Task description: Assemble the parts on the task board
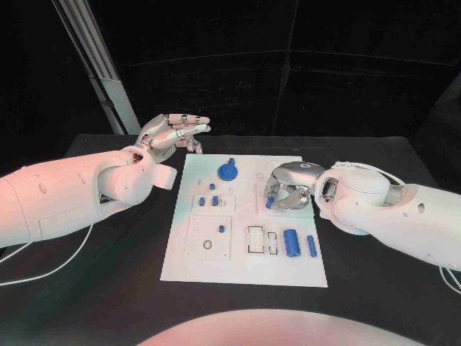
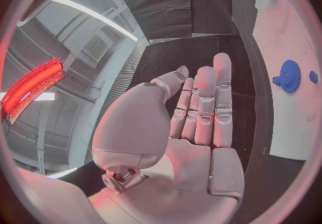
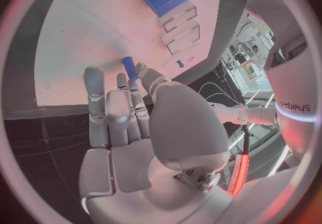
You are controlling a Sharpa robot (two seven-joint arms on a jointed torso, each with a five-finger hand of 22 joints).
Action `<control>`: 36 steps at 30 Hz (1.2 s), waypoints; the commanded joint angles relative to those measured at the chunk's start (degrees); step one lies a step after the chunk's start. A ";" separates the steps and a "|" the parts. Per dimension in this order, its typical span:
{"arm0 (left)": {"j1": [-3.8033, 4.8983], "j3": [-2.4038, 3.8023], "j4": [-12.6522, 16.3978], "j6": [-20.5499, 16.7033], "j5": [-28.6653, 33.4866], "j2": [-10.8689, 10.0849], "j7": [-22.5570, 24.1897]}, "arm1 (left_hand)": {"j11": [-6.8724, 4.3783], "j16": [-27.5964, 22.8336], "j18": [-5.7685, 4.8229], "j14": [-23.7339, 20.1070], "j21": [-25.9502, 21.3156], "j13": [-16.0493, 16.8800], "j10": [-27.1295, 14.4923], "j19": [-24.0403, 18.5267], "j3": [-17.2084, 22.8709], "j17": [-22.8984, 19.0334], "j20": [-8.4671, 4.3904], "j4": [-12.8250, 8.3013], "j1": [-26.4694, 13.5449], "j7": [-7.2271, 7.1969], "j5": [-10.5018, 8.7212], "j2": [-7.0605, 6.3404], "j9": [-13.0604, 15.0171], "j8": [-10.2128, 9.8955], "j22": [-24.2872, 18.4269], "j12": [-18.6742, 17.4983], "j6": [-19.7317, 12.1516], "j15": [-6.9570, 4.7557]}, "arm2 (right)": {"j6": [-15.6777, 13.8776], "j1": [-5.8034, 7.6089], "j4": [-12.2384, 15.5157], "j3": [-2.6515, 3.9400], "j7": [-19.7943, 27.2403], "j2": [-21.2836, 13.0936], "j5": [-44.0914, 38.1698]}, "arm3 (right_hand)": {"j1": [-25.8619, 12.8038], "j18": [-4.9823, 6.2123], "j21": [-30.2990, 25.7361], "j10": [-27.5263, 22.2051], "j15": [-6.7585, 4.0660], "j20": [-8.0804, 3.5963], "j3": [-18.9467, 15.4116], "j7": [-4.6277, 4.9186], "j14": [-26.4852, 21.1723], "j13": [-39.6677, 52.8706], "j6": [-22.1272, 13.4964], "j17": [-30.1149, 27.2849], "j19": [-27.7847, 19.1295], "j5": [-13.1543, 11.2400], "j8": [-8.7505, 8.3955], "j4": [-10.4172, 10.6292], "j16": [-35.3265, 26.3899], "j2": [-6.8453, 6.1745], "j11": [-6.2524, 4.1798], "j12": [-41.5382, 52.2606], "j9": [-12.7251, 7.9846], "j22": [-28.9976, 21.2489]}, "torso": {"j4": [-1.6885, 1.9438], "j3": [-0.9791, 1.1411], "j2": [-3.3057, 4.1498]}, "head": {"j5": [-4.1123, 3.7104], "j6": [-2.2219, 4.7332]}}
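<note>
The right hand (image 1: pixel 284 193) pinches a small blue peg (image 3: pixel 129 68) over the white task board (image 1: pixel 241 270) on the black table (image 1: pixel 397 155). The left hand (image 1: pixel 173 133) hovers empty, fingers apart. A loose pinch could drop the peg.

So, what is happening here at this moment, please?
A two-armed robot is assembling small blue parts on the white task board. Its right hand is over the board's upper right area and pinches a small blue peg between thumb and finger. Its left hand is raised beyond the board's far left corner, fingers straight, holding nothing. A blue gear sits near the board's far edge, and a blue cylinder lies nearer the front.
</note>
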 commanded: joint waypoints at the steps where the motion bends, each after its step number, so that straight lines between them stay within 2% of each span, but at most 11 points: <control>1: 0.09 0.04 0.04 0.68 0.14 0.03 0.22 | 0.04 -0.28 0.82 -0.32 -0.34 -0.08 -0.35 -0.45 -0.03 -0.08 -0.01 -0.39 -0.02 -0.05 0.24 0.23 -0.07 0.18 -0.07 0.31 -0.36 0.05 | 1.75 0.09 -0.32 0.02 0.59 0.46 -1.20 | 0.25 -0.10 0.40 0.53 -0.37 -0.03 0.62 0.03 0.48 -0.10 0.78 0.17 0.58 0.24 0.35 0.03 0.42 0.33 0.06 0.23 0.09 0.28 | 0.00 0.03 0.03 | -0.03 -0.07; 12: 0.09 0.04 -0.05 0.76 0.14 0.08 0.17 | 0.04 -0.28 0.82 -0.32 -0.34 -0.08 -0.35 -0.45 -0.03 -0.08 -0.01 -0.39 -0.02 -0.05 0.24 0.23 -0.07 0.18 -0.07 0.31 -0.36 0.05 | 1.61 0.05 -1.19 -0.07 0.99 1.46 -2.30 | 0.56 -0.38 1.56 2.34 -0.56 -0.18 2.14 0.00 0.73 -0.01 2.57 1.33 1.55 0.24 0.64 -0.02 1.48 0.49 -0.21 0.35 0.19 2.08 | -0.04 0.04 0.07 | -0.05 -0.27; 17: 0.09 0.03 -0.06 0.78 0.14 0.08 0.15 | 0.04 -0.28 0.82 -0.32 -0.34 -0.08 -0.35 -0.45 -0.03 -0.08 -0.01 -0.39 -0.02 -0.05 0.24 0.23 -0.07 0.18 -0.07 0.31 -0.36 0.05 | 0.01 0.03 -1.35 -0.09 0.73 1.60 -3.35 | 1.00 -0.55 2.36 4.24 -0.93 -0.44 3.32 -0.34 0.89 0.17 4.35 2.03 2.17 0.01 1.23 -0.09 2.17 1.17 -0.66 0.69 0.39 3.28 | -0.04 0.04 0.11 | -0.05 -0.30; 19: 0.09 0.03 -0.07 0.79 0.14 0.08 0.14 | 0.05 -0.27 0.82 -0.34 -0.37 -0.09 -0.39 -0.45 -0.04 -0.11 -0.01 -0.42 -0.01 -0.04 0.23 0.23 -0.07 0.21 -0.09 0.35 -0.37 0.06 | -1.30 0.02 -1.35 -0.10 0.46 1.60 -4.07 | 2.28 -0.62 2.82 5.26 -1.24 -0.72 4.79 -0.49 0.96 0.26 5.34 2.37 2.48 -1.36 1.58 -0.80 2.51 2.08 -0.95 0.84 0.51 3.91 | 0.00 0.04 0.09 | -0.08 -0.30; 23: 0.09 0.03 -0.10 0.80 0.14 0.08 0.14 | 0.07 -0.26 0.81 -0.40 -0.43 -0.12 -0.49 -0.45 -0.07 -0.21 0.00 -0.51 0.00 -0.03 0.23 0.24 -0.06 0.31 -0.14 0.46 -0.41 0.07 | -3.25 0.00 -1.13 -0.10 0.32 1.45 -5.13 | 4.70 -0.74 3.56 6.51 -1.43 -1.11 7.49 -0.43 0.91 0.40 6.38 2.43 2.64 -1.20 1.85 -3.01 2.72 2.65 -1.07 0.88 0.57 4.69 | 0.03 0.08 0.11 | -0.07 -0.25; 28: 0.08 0.02 -0.21 0.80 0.14 0.05 0.13 | 0.07 -0.26 0.81 -0.40 -0.43 -0.12 -0.49 -0.45 -0.07 -0.21 0.00 -0.51 0.00 -0.03 0.23 0.24 -0.06 0.31 -0.14 0.46 -0.41 0.07 | -5.54 -0.02 0.28 -0.10 0.85 0.69 -4.75 | 4.52 -0.92 4.24 6.78 -1.37 -1.11 8.17 -0.35 0.85 0.42 6.57 2.15 3.02 -1.24 1.80 -3.35 2.65 2.49 -1.04 0.72 0.52 5.74 | -0.05 0.13 0.05 | 0.04 -0.14; 36: 0.07 -0.01 -0.31 0.74 0.14 -0.01 0.11 | 0.07 -0.26 0.81 -0.40 -0.43 -0.12 -0.49 -0.45 -0.07 -0.21 0.00 -0.51 0.00 -0.03 0.23 0.24 -0.06 0.31 -0.14 0.46 -0.41 0.07 | -9.30 -0.02 5.04 -0.05 1.34 -2.51 -2.54 | 3.50 -0.96 4.62 6.75 -1.25 -1.00 8.51 -0.17 0.85 0.38 6.50 2.17 3.00 -1.56 1.52 -3.42 2.81 1.84 -0.90 0.25 0.38 6.05 | -0.09 0.02 0.01 | 0.06 -0.03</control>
